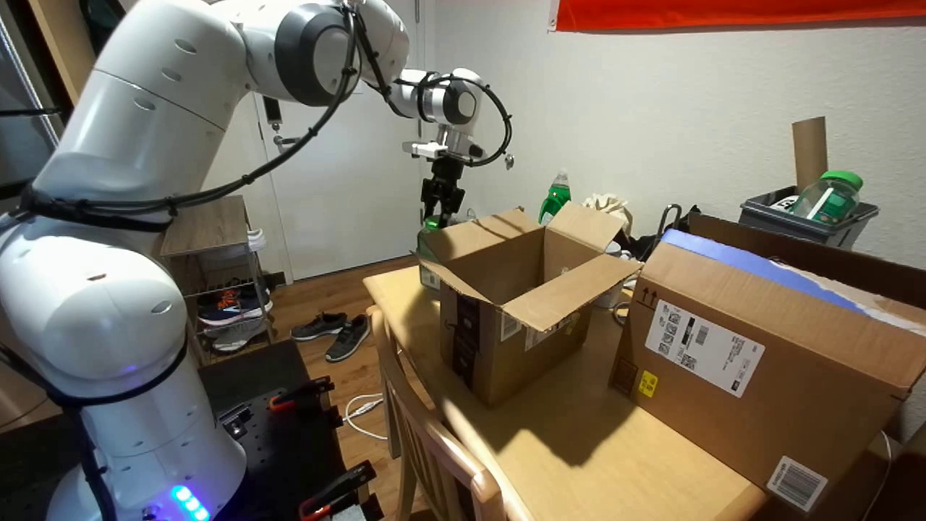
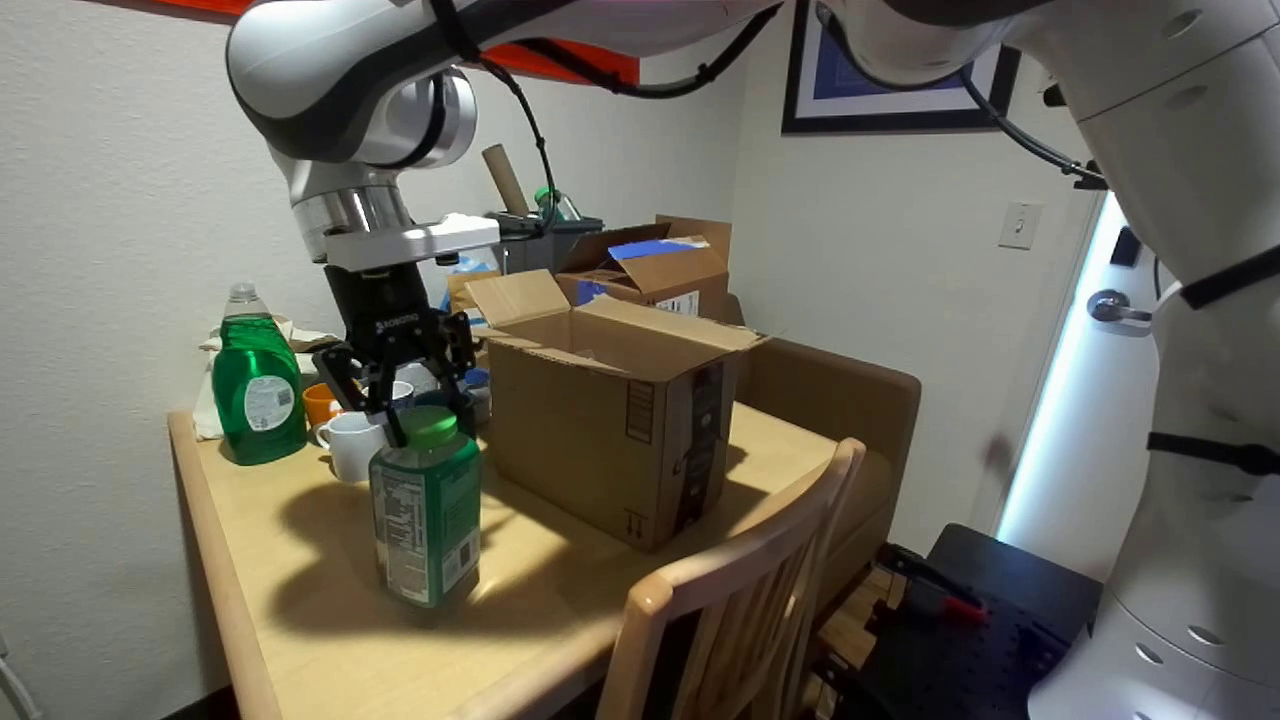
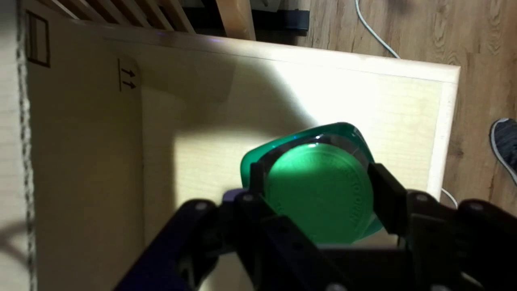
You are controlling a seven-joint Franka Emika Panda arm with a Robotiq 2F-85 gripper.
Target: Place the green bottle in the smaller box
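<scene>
Pale wood table [image 2: 320, 660], faint grain. On it: smaller boxy brown cardboard box [image 1: 532, 358], flaps [image 1: 571, 293] splayed, raw corrugated edge in the wrist view. Black two-finger gripper [image 2: 432, 422] points down just outside that box, jaws part-closed, snug on the translucent green plastic bottle [image 2: 425, 520]. Bottle's upright directly under the gripper, squarish w/ rounded corners, printed label [image 2: 408, 540]; can't tell if its base touches the table. Round bright-green cap [image 3: 321, 198], embossed lettering, is pinched btwn the fingertips, fyi.
</scene>
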